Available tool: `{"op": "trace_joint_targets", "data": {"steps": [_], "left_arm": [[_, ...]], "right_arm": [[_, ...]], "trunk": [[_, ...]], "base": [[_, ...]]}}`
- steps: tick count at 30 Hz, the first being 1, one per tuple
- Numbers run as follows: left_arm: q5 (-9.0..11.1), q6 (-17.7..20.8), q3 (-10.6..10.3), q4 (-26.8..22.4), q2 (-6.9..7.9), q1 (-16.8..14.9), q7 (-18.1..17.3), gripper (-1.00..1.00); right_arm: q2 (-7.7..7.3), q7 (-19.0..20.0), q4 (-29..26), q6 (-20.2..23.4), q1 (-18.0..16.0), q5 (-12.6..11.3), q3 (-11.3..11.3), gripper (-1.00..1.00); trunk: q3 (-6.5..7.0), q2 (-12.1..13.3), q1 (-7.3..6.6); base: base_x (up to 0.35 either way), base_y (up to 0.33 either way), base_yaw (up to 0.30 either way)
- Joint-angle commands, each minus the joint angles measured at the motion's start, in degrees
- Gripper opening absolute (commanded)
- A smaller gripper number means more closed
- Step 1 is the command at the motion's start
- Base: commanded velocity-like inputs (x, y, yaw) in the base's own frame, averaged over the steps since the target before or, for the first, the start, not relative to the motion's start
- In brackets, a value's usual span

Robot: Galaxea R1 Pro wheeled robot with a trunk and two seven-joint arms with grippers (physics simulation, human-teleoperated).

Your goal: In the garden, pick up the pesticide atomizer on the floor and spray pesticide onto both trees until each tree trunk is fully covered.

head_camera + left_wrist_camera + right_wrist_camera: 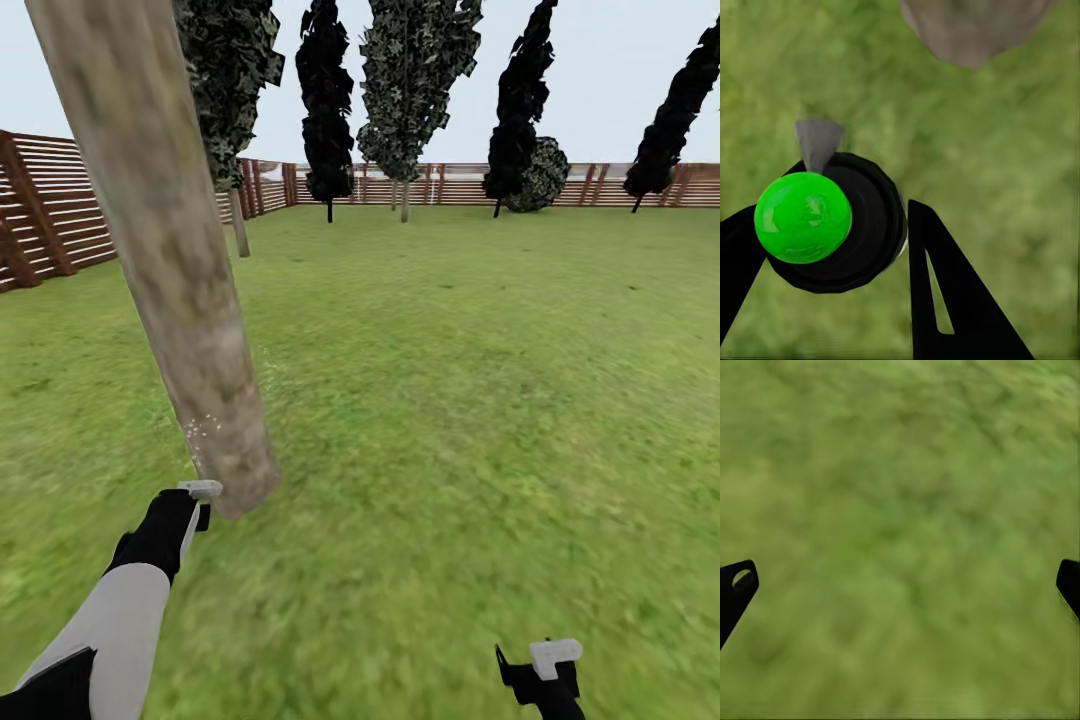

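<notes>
Left gripper (832, 247) clamps the pesticide atomizer (832, 225), its grey nozzle aimed at the base of the tree trunk (190, 300), where pale pesticide specks (200, 428) cling. Right gripper (900, 585) hangs open over lawn (480, 400). A brown slat fence (60, 210) encloses the garden, dark columnar trees (327, 110) along it.
</notes>
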Motion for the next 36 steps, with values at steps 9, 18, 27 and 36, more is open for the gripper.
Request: {"op": "trace_joint_targets", "data": {"steps": [9, 18, 27, 36], "left_arm": [[0.15, 0.19, 0.07, 0.0, -0.03, -0.06, 0.22, -1.0], [0.15, 0.19, 0.12, -0.06, -0.03, -0.06, 0.24, -1.0], [0.2, 0.19, 0.24, -0.25, -0.03, -0.06, 0.2, -1.0], [7.25, 1.64, -6.99, -0.64, 3.09, -5.69, -7.9, -1.0]], "right_arm": [[-0.08, 0.48, -0.08, -0.21, -0.03, 0.03, -0.53, 1.0], [0.01, 0.49, 0.0, -0.21, -0.02, 0.05, -0.49, 1.0], [0.06, 0.49, 0.01, -0.21, -0.01, 0.05, -0.48, 1.0], [-0.09, 0.48, 0.01, -0.21, -0.02, 0.05, -0.49, 1.0]], "trunk": [[-0.05, -0.02, 0.0], [-0.05, -0.02, 0.0], [-0.05, -0.02, 0.0], [-0.05, -0.02, 0.0]], "base": [[0.175, -0.237, 0.085], [0.123, -0.253, 0.041], [0.06, -0.235, 0.271], [0.0, -0.005, 0.276]]}}
